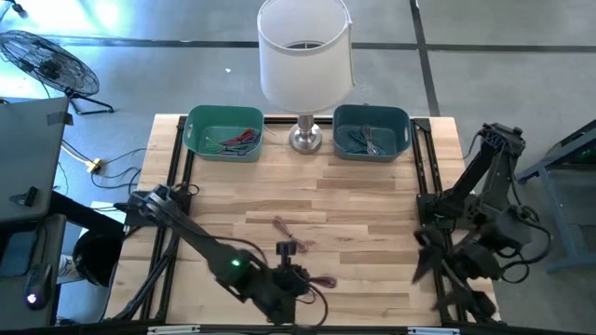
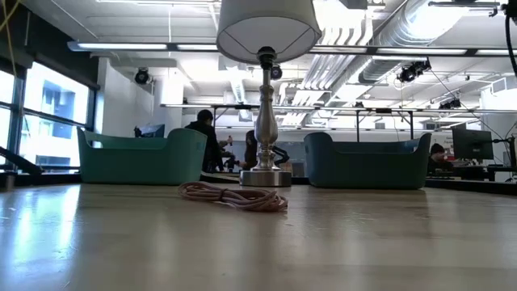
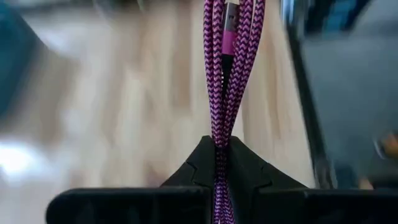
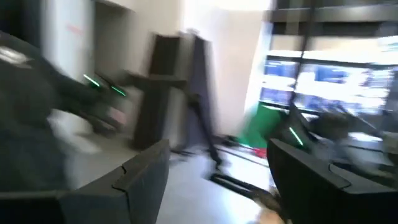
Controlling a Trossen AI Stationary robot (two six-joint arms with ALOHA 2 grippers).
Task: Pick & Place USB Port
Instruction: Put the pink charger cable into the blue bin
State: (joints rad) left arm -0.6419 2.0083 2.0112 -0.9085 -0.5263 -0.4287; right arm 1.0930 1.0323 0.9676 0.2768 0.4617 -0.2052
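Note:
A purple braided USB cable (image 3: 227,68), bundled in several strands with a plug (image 3: 229,22) among them, is in my left gripper (image 3: 219,146), which is shut on it. In the high view that gripper (image 1: 294,279) is near the table's front edge, the cable (image 1: 322,282) trailing to its right. A pink cable (image 1: 290,237) lies coiled on the wood in mid-table, also seen in the low view (image 2: 234,196). My right gripper (image 4: 217,158) is open and holds nothing, at the table's right edge (image 1: 445,279), facing into the room. My left gripper pinches the purple cable's bundled strands (image 3: 219,134) between its two fingers, which lie across several strands at once. The strands run on past the fingertips, the plug among them. Whether any part of the cable rests on the table, I cannot tell.
A green bin (image 1: 223,132) and a blue bin (image 1: 372,132), each with cables inside, stand at the far edge. A lamp (image 1: 304,56) stands between them. A dark frame borders the table's left and right sides.

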